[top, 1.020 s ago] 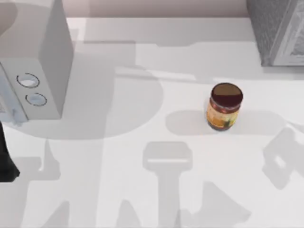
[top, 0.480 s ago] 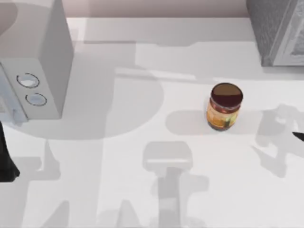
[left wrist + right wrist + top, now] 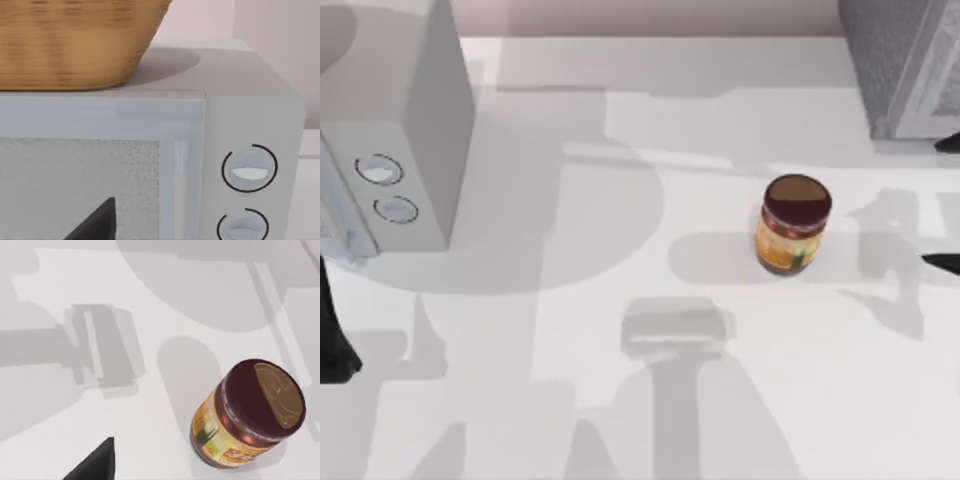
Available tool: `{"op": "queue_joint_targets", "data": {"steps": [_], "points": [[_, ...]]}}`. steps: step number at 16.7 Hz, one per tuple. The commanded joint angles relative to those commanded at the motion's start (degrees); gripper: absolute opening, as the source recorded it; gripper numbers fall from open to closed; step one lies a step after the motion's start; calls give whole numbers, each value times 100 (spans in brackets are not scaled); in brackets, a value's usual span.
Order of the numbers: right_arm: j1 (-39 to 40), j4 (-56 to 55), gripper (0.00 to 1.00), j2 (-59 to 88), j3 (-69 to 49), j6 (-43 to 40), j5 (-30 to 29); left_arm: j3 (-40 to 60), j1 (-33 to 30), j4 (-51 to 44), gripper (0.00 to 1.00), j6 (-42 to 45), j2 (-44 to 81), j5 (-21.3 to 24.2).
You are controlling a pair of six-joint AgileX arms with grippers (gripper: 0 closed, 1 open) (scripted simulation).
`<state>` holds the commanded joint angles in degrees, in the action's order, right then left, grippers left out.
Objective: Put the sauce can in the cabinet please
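Though its finger state unclear, right hand (image 3: 942,262) apparently at table's (image 3: 620,400) right edge, beside upright sauce can (image 3: 792,224).

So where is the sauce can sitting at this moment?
In the top view the sauce can stands upright on the table's right half, in front of the cabinet, touching nothing; the white microwave is far left.

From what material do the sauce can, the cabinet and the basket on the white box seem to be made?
Sauce can: the dark red-brown top has a soft sheen, probably metal or plastic; the orange-yellow label looks like printed paper.
Cabinet: grey speckled surface, stone-like and matt, with a lighter panelled front.
Basket: tan with fine ribbed texture, likely woven wicker.
White box: smooth and matt, maybe painted metal or plastic.
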<state>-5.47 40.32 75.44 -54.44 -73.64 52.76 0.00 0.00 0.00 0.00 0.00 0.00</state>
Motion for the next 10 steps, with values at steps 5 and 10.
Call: {"op": "queue_joint_targets", "data": {"steps": [5,10], "points": [[-18,589,100,1255,-743,-1005,701,0,0,0,100,0,0,0],[-79,1079,100,2485,-1475,-1925,1279,0,0,0,100,0,0,0]]}}
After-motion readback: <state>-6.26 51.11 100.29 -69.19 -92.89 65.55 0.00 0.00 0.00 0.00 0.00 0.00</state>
